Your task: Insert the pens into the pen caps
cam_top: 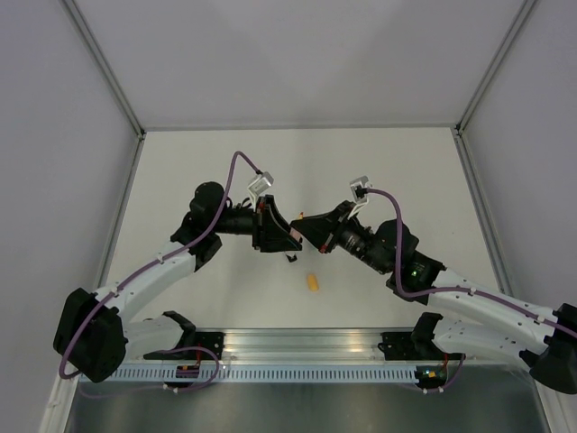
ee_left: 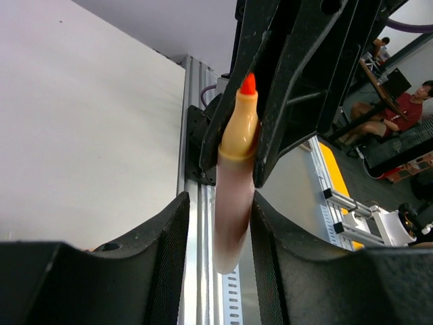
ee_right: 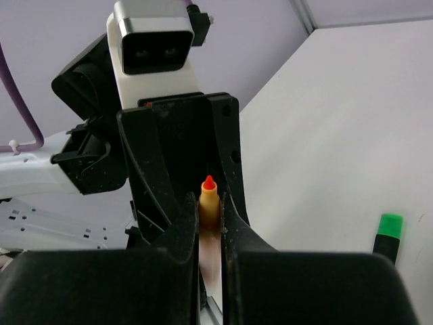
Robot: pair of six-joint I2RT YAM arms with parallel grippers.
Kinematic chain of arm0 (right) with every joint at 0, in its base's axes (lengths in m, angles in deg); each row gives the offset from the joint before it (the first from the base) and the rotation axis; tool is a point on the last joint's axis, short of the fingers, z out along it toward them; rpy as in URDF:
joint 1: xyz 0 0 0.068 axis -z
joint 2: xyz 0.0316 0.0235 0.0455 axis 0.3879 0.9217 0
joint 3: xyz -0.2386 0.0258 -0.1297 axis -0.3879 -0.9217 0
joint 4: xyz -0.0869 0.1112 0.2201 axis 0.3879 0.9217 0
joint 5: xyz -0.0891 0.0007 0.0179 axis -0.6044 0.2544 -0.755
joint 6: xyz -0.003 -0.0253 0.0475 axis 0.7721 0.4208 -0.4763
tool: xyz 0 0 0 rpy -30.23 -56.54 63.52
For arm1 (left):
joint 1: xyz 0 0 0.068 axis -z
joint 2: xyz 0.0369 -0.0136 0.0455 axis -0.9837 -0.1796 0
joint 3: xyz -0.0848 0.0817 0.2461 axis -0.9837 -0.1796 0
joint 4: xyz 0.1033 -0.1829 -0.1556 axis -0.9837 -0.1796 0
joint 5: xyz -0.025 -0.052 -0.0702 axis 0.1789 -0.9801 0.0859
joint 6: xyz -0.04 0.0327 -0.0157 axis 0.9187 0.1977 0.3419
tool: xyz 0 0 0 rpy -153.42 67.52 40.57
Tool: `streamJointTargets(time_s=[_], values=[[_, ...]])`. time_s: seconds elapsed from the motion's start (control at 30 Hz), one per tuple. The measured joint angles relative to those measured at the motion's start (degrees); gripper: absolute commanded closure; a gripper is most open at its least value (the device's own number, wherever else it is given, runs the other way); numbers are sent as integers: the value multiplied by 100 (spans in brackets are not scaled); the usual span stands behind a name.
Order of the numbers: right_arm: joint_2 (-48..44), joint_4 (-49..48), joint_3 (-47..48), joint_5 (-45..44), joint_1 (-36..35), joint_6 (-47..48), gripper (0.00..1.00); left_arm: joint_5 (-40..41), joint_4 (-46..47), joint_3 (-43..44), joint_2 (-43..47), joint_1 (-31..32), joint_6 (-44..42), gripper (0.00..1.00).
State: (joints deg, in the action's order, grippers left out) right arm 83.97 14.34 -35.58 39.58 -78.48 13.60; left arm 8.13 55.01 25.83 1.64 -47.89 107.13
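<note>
You have no text, label, brand, number or sign that reads in any of the three views. The pen [ee_left: 233, 203] barrel shows no legible print. The small coloured tags [cam_top: 431, 372] on the arm bases, lower edge of the top view, are too small to read.

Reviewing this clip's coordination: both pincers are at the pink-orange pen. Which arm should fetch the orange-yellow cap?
Probably the right. The left pincer is closing on the pen's barrel with the tip free, so it can keep it. The cap lies on the table, below both pincers.
</note>
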Motion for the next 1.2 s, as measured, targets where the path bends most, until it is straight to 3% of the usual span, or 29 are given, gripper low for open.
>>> streamJointTargets(time_s=[0.1, 0.3, 0.47, 0.5, 0.53, 0.63, 0.7, 0.87, 1.2], values=[[9, 70, 2, 243, 0, 33, 100, -101, 280, -55, 0, -2, 234, 59], [98, 111, 15, 546, 13, 76, 100, -313, 551, -94, 4, 17, 481, 97], [59, 101, 39, 715, 33, 103, 100, -490, 758, -111, 4, -2, 629, 98], [66, 127, 61, 730, 33, 122, 94, -492, 846, -144, 4, -2, 658, 98], [70, 181, 87, 739, 31, 146, 73, -490, 898, -168, 4, -2, 678, 98], [85, 378, 203, 706, 20, 232, 46, -444, 975, -247, 0, 17, 693, 98], [94, 516, 286, 651, 11, 315, 38, -369, 942, -299, -13, 63, 688, 98], [-164, 1325, 400, 271, 0, 549, 34, 319, 448, -341, -15, 98, 402, 98], [-817, 3460, 68, -450, 0, 833, 42, 2312, -608, -798, 372, 98, -903, 98]])
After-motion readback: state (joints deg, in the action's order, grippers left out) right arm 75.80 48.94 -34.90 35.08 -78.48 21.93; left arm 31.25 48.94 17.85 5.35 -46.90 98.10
